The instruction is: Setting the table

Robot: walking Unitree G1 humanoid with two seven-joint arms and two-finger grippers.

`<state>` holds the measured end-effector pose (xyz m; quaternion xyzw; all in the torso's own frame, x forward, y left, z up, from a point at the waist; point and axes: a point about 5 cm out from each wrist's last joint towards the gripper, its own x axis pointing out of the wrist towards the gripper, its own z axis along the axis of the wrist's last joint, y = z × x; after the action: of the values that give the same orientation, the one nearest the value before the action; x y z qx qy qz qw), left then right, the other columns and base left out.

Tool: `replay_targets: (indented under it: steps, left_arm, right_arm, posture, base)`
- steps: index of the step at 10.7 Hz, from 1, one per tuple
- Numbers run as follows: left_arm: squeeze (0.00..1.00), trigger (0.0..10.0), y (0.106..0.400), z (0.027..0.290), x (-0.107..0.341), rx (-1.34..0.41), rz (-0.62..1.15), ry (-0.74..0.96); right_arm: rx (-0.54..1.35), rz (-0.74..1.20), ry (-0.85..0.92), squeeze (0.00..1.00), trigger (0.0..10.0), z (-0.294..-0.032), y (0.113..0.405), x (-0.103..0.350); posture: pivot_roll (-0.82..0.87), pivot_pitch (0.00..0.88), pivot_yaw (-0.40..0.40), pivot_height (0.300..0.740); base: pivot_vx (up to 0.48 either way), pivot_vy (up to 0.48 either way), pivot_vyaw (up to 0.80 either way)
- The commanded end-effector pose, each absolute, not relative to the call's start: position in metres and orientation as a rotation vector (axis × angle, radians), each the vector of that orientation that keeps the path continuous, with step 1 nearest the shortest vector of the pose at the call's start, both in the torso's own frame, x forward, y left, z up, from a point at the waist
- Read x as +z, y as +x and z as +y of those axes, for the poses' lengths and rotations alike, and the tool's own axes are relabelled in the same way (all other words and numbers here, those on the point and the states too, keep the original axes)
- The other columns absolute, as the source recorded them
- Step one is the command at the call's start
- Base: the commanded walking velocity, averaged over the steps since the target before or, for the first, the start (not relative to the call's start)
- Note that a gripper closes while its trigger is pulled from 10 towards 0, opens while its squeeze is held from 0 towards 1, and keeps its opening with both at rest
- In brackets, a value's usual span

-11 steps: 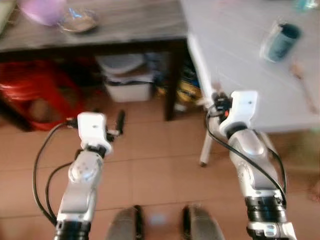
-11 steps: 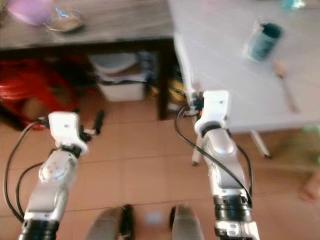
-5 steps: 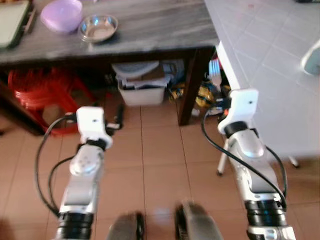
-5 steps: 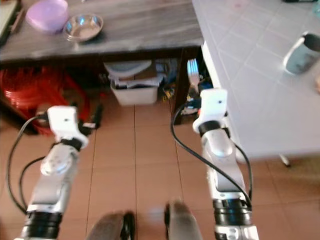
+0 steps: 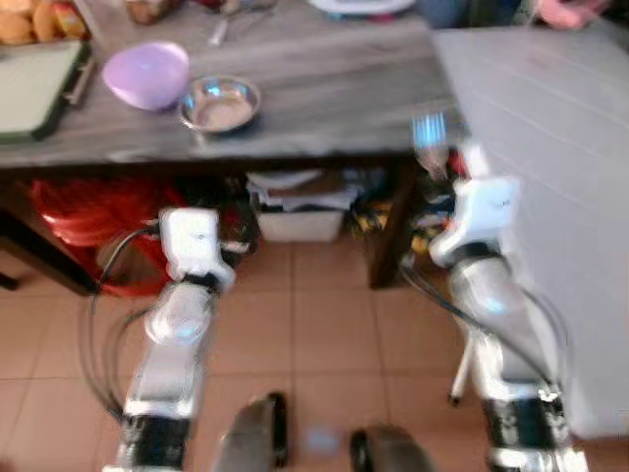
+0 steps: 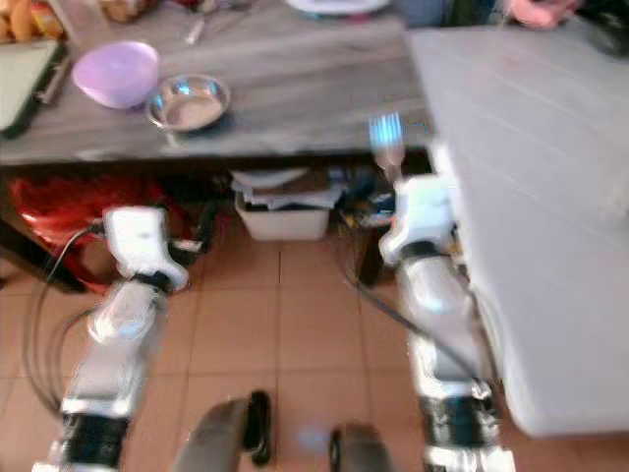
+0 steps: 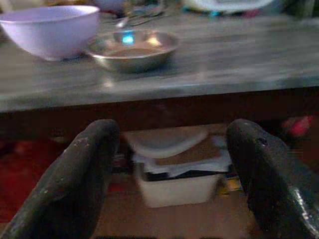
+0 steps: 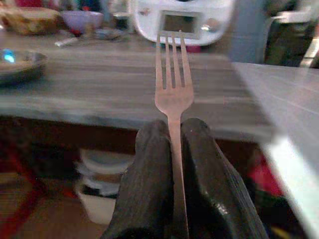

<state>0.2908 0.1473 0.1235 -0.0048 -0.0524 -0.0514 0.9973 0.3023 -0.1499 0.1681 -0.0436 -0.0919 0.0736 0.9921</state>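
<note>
One fork lies level, tines forward, pinched at its handle between the pressed-together fingers of the right gripper, the grey table just ahead, while the left gripper, spread and empty, faces two bowls, one purple bowl and one steel bowl.

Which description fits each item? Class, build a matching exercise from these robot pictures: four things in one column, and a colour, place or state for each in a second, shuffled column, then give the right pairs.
Things
1. fork
2. plastic bowl
3. metal bowl
4. left gripper

Descriptions
A. silver, beside the purple one on the wooden table
B. open, holding nothing
C. pinched level in the right gripper
D. light purple

Pairs: 1-C, 2-D, 3-A, 4-B
</note>
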Motion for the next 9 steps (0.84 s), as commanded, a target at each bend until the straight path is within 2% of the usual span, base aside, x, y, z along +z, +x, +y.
replay_targets:
  steps: [1,9]
  left_arm:
    - [0.0,10.0,0.2901,0.1445,0.1232,-0.107,-0.108,-0.002]
    - [0.0,10.0,0.2913,0.1423,0.125,-0.112,-0.115,-0.012]
  right_arm:
    - [0.132,-0.19,-0.095,0.0,0.0,-0.1563,0.2992,0.168]
    - [0.126,-0.197,-0.097,0.0,0.0,-0.1544,0.2999,0.1688]
  posture:
    - [-0.04,0.177,0.055,0.74]
    - [-0.04,0.192,0.06,0.74]
  base:
    - [0.33,0.349,0.0]
    - [0.328,0.35,0.0]
